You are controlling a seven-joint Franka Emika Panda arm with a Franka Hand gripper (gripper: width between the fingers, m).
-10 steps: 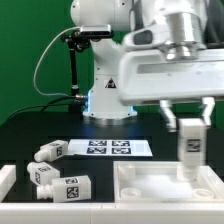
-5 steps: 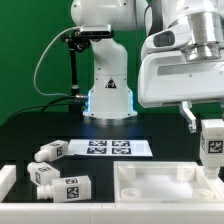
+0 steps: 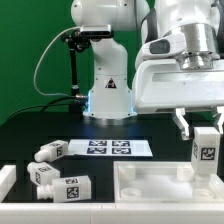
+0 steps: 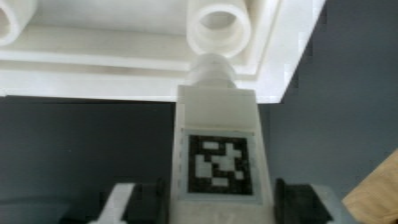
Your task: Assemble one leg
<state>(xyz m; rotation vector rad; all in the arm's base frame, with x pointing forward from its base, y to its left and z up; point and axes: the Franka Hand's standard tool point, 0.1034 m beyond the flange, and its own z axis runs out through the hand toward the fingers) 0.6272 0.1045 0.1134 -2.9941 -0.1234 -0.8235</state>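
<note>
fingers [image 3: 182, 121] closed on the upright leg [image 3: 205, 150].

Lab — green backdrop [image 3: 30, 40], marker board [image 3: 108, 148]

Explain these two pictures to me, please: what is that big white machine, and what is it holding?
The white machine is a robot arm. Its end carries a two-finger gripper, shut on a short white post: the leg of some furniture. One picture comes from a camera standing apart from the arm; the other from a camera on the wrist, looking along the held leg toward a round hole in the white panel. On the black table also lie three more legs and a flat marker board with printed tags.
</note>
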